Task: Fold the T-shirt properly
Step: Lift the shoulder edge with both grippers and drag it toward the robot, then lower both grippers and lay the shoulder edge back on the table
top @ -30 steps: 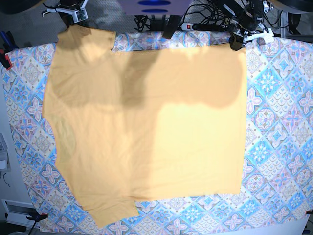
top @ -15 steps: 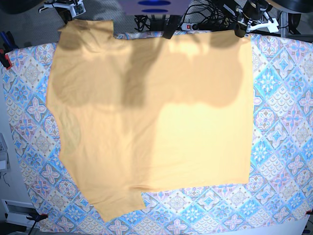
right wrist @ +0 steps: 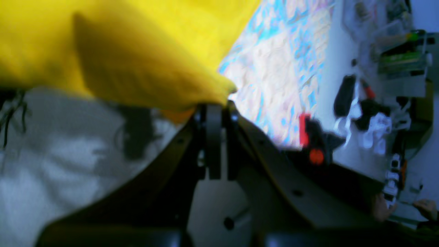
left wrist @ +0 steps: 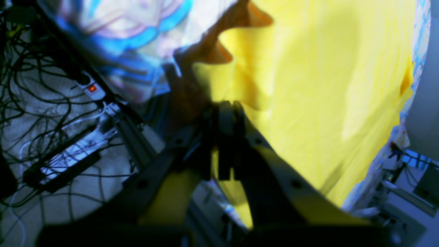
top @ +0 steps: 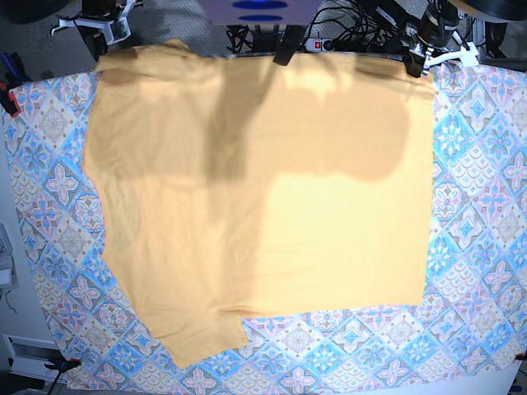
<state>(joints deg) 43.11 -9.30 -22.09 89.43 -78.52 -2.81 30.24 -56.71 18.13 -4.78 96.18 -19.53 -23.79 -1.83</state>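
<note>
Across the patterned tablecloth (top: pixel 482 214), the T-shirt (top: pixel 263 206) lay spread nearly flat, its far edge drawn up to the table's back rim where both arms held it. On the base view's right, the left gripper (left wrist: pixel 224 113) was clamped together on a bunched fold of the yellow cloth at one far corner; on that view's left, the right gripper (right wrist: pixel 214 109) was likewise pinched tight on a puckered corner of the same garment. One short sleeve (top: pixel 202 341) jutted out over the near side of the table, and broad shadows of the arms fell across the upper half of the fabric. Thin and limp, the shirt appeared light and likely to sag, wrinkle or slip wherever it was left unsupported, so a hold at two corners or along a seam, kept level and taut between the arms, looked the safest way to carry a fold over without bunching. Beyond the table's far edge sat a tangle of cables (left wrist: pixel 41 103).
</note>
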